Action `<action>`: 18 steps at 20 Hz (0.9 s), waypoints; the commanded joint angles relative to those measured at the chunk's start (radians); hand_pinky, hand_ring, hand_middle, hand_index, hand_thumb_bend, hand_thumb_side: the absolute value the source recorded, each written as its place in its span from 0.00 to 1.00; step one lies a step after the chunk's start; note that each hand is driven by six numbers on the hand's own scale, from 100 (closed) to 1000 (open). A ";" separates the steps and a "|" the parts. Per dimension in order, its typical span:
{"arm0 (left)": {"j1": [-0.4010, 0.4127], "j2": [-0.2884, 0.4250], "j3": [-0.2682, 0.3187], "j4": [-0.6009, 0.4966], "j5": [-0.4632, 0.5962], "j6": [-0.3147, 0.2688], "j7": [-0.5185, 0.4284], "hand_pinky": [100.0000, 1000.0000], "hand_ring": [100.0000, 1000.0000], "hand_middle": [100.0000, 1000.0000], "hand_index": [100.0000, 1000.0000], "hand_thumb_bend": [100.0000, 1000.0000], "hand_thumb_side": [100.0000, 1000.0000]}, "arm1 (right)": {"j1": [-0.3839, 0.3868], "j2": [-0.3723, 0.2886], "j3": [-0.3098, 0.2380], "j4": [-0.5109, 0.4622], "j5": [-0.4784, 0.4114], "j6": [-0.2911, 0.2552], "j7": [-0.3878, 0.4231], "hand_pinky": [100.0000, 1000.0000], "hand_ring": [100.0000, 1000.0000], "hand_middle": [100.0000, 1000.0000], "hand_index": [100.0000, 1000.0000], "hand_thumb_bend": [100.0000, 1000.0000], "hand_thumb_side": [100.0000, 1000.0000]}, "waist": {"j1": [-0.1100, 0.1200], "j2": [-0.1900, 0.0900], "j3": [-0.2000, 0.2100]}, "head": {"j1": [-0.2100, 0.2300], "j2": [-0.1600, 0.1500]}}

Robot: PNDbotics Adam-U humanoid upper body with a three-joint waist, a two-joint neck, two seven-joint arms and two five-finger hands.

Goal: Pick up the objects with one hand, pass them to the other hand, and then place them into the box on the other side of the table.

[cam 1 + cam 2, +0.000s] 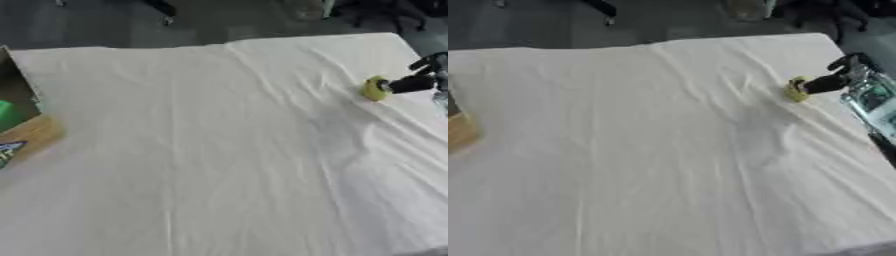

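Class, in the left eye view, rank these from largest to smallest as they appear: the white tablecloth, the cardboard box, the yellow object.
1. White tablecloth, by far the largest.
2. Cardboard box, though cut off by the left edge.
3. Yellow object, smallest, at the right hand.

one yellow object (375,88), one box (24,131), one hand (840,75), one table (227,150)

Box (26,135) cut off at left.
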 commanded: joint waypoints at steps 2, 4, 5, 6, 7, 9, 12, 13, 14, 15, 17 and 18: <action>-0.011 0.030 0.015 -0.011 0.004 0.000 0.006 0.56 0.65 0.61 0.77 0.00 0.57 | -0.028 -0.034 -0.004 0.017 -0.008 0.055 -0.047 0.85 0.75 0.67 0.73 0.44 0.07 | 0.001 -0.008 0.004 | -0.003 -0.018; -0.011 0.029 0.015 -0.011 0.006 0.001 0.006 0.56 0.65 0.61 0.77 0.00 0.57 | -0.043 -0.031 0.000 0.036 -0.015 0.055 -0.040 0.85 0.75 0.66 0.73 0.42 0.03 | 0.001 -0.004 0.006 | -0.001 -0.020; -0.011 0.029 0.015 -0.010 0.006 0.002 0.005 0.56 0.65 0.61 0.77 0.00 0.57 | -0.050 -0.030 0.000 0.045 -0.021 0.055 -0.036 0.85 0.75 0.66 0.73 0.42 0.02 | 0.001 -0.001 0.007 | 0.001 -0.021; -0.011 0.029 0.015 -0.010 0.007 0.003 0.005 0.56 0.65 0.61 0.77 0.00 0.57 | -0.055 -0.030 0.000 0.053 -0.026 0.055 -0.034 0.85 0.75 0.66 0.73 0.42 0.02 | 0.001 0.000 0.007 | 0.002 -0.021; -0.011 0.029 0.015 -0.010 0.007 0.004 0.005 0.56 0.65 0.61 0.77 0.00 0.57 | -0.061 -0.029 0.000 0.061 -0.031 0.055 -0.031 0.85 0.75 0.66 0.73 0.40 0.00 | 0.001 0.002 0.007 | 0.003 -0.022; -0.012 0.028 0.015 -0.010 0.008 0.005 0.005 0.56 0.65 0.61 0.77 0.00 0.57 | -0.074 -0.026 0.003 0.083 -0.042 0.055 -0.025 0.85 0.75 0.66 0.73 0.40 0.00 | 0.001 0.004 0.008 | 0.005 -0.023; -0.011 0.027 0.014 -0.010 0.010 0.006 0.004 0.56 0.65 0.61 0.77 0.00 0.58 | -0.094 -0.018 0.008 0.115 -0.050 0.055 -0.020 0.85 0.75 0.66 0.72 0.37 0.00 | 0.001 0.010 0.010 | 0.006 -0.026; -0.012 0.026 0.014 -0.009 0.010 0.007 0.004 0.56 0.65 0.61 0.77 0.00 0.58 | -0.100 -0.016 0.009 0.122 -0.051 0.055 -0.020 0.85 0.75 0.66 0.72 0.37 0.00 | 0.001 0.013 0.011 | 0.007 -0.026; -0.012 0.026 0.015 -0.009 0.011 0.007 0.005 0.56 0.65 0.61 0.77 0.00 0.58 | -0.104 -0.014 0.010 0.127 -0.053 0.055 -0.019 0.85 0.75 0.66 0.72 0.37 0.00 | 0.001 0.014 0.012 | 0.007 -0.026; -0.012 0.026 0.015 -0.009 0.011 0.007 0.006 0.56 0.65 0.61 0.76 0.00 0.58 | -0.107 -0.014 0.012 0.131 -0.054 0.054 -0.019 0.85 0.75 0.66 0.72 0.37 0.00 | 0.001 0.016 0.013 | 0.007 -0.027; -0.012 0.026 0.015 -0.009 0.012 0.008 0.006 0.56 0.65 0.61 0.76 0.00 0.59 | -0.112 -0.012 0.015 0.138 -0.054 0.055 -0.017 0.85 0.75 0.66 0.72 0.36 0.00 | 0.001 0.019 0.014 | 0.008 -0.028; -0.012 0.026 0.015 -0.010 0.013 0.008 0.007 0.56 0.65 0.61 0.76 0.00 0.59 | -0.115 -0.011 0.016 0.141 -0.054 0.054 -0.016 0.85 0.75 0.66 0.72 0.36 0.00 | 0.000 0.021 0.014 | 0.009 -0.029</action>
